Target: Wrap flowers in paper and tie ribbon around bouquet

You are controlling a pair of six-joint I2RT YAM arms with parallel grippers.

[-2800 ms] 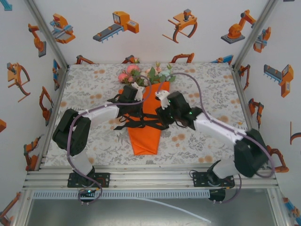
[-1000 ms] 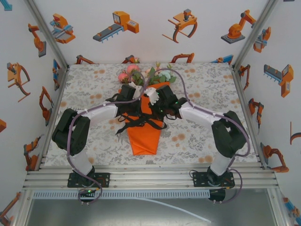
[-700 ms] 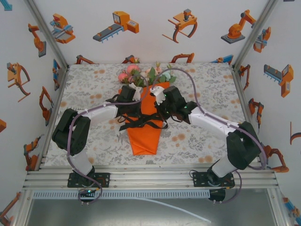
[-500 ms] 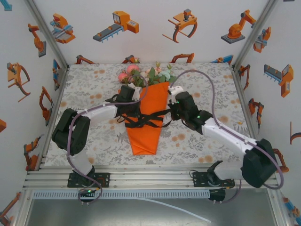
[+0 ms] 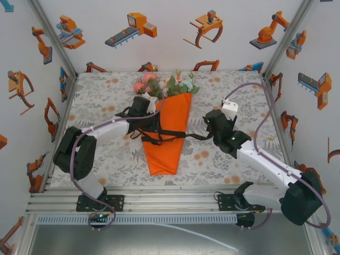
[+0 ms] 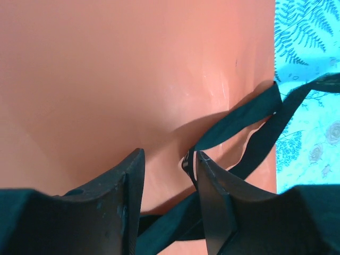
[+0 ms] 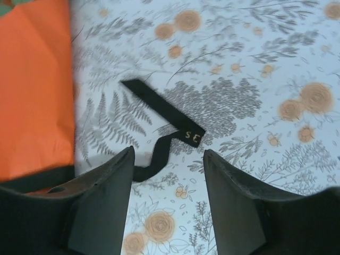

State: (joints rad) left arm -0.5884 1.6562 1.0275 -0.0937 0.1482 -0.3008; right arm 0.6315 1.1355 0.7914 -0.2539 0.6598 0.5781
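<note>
The bouquet (image 5: 166, 119) is lying mid-table, flowers (image 5: 162, 85) pointing far. The left gripper (image 6: 169, 154), jaws slightly apart, is straddling the ribbon (image 7: 162, 109) over the orange paper (image 6: 106, 79). The right gripper (image 7: 167, 154), jaws wide, is hovering over the loose tail on the tablecloth (image 7: 255, 64).

right end effector (image 7: 168, 155): jaws apart | ribbon (image 7: 164, 110) end on tablecloth (image 7: 255, 64) | paper (image 7: 34, 90) left

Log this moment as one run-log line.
paper cone around flowers | ribbon draped across cone, end loose on tablecloth | left gripper open over paper | right gripper open above ribbon end
</note>
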